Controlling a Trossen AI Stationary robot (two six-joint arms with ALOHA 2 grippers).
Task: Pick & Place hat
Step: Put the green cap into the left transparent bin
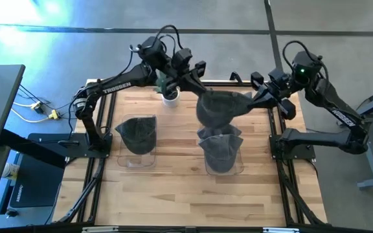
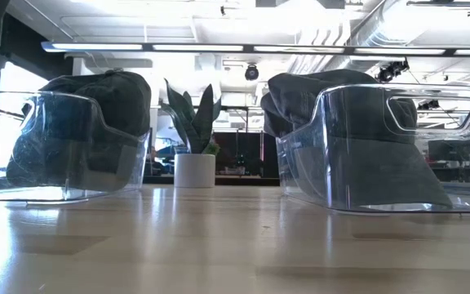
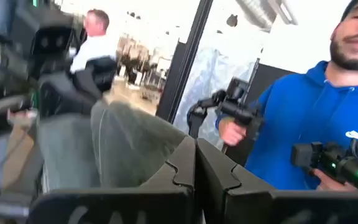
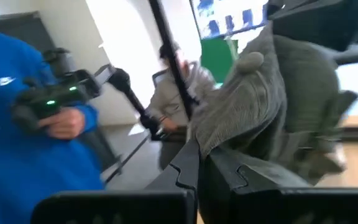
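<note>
A dark grey hat (image 1: 220, 109) hangs in the air between my two grippers, above the far end of the right clear bin (image 1: 221, 155), which holds more grey hats. My left gripper (image 1: 201, 89) is shut on the hat's left side and my right gripper (image 1: 254, 99) is shut on its right side. The left clear bin (image 1: 136, 141) holds another grey hat (image 2: 96, 106), which rests on the bin's floor. Neither gripper shows in the low view. My left gripper pinches the hat's edge (image 3: 166, 158) between its two shut fingers, coming about level from the table's far left. The hat (image 3: 123, 146) stretches away from the fingers, lifted clear of the table. My right gripper pinches the hat's opposite edge (image 4: 213, 140) between its two shut fingers, coming about level from the table's right. The cloth (image 4: 260, 99) runs away from the fingers in folds, clear of the bins.
A small plant in a white pot (image 1: 170, 97) stands at the table's far edge, next to the left arm. Beyond the table a person in a blue hoodie (image 3: 303, 137) holds a hand-held gripper device (image 4: 61, 93). Bare wood lies in front of both bins.
</note>
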